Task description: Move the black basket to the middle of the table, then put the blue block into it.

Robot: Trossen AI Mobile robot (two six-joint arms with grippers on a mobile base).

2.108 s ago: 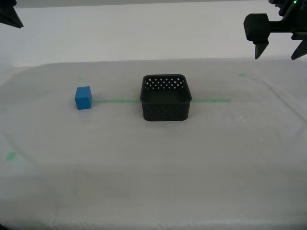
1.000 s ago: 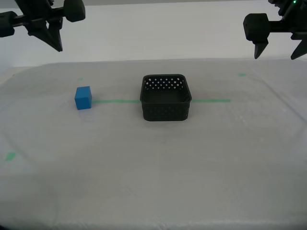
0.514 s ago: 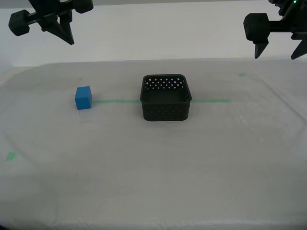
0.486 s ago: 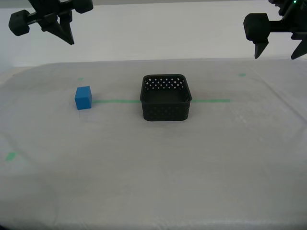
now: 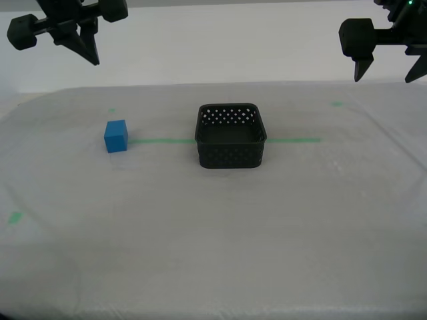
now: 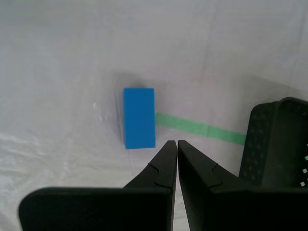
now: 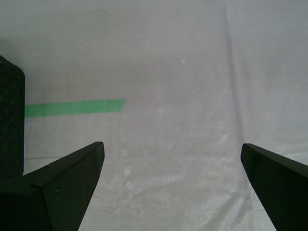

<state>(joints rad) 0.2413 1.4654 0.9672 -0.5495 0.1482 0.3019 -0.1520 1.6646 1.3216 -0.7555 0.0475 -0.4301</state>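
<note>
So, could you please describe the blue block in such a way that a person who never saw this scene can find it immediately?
Start at the table with the whitish cloth and follow the thin green tape line from the black basket toward the exterior view's left. The blue block sits at that end of the line, apart from the basket. It is the only bright-blue thing, a small solid cube, far smaller than the perforated basket.

Lighting: bright, even, diffuse | shadows: faint, soft beside the blue block point(image 5: 115, 136) | worktop point(image 5: 213, 227): slightly washed out | focus: sharp

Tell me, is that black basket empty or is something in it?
Empty, as far as visible: the black basket shows only its dark floor, and the blue block sits apart on the table.
</note>
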